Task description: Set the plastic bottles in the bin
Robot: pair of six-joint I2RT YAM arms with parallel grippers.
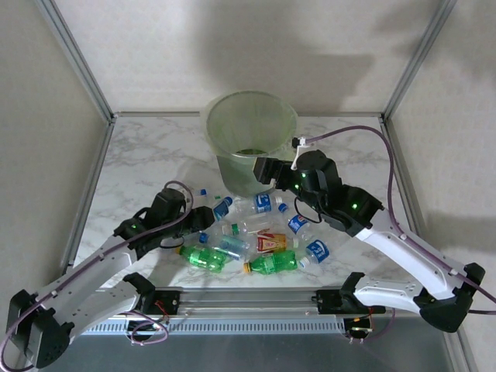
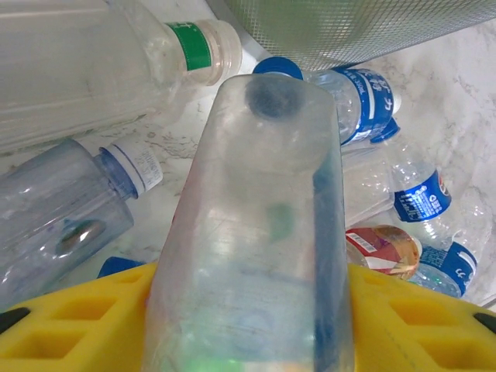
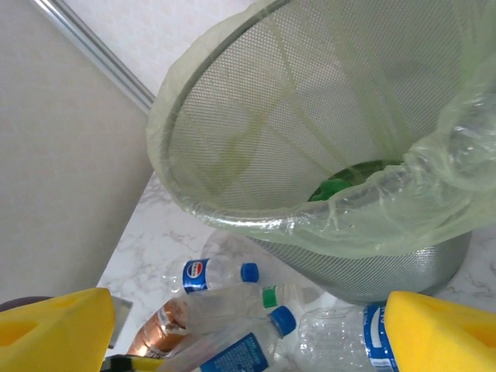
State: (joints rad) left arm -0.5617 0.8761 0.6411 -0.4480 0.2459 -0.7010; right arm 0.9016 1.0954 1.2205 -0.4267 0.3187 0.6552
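The bin (image 1: 252,139), silver-grey mesh with a pale green liner, stands at the back centre; a green bottle (image 3: 341,186) lies inside it. Several plastic bottles (image 1: 256,232) lie heaped in front of it. My left gripper (image 1: 203,221) is at the heap's left edge. Its yellow fingers (image 2: 77,318) press both sides of a clear bottle (image 2: 256,232), which points toward the bin (image 2: 349,27). My right gripper (image 1: 267,172) hovers beside the bin's front wall, open, its fingers (image 3: 442,333) wide apart over loose bottles (image 3: 232,302). Nothing is between them.
Two green bottles (image 1: 205,257) (image 1: 273,263) and an orange-red labelled one (image 1: 271,242) lie at the heap's near side. A blue-tinted bottle (image 2: 54,209) and a green-ringed clear one (image 2: 93,62) lie left of the held bottle. Frame posts and walls enclose the marble table (image 1: 147,155).
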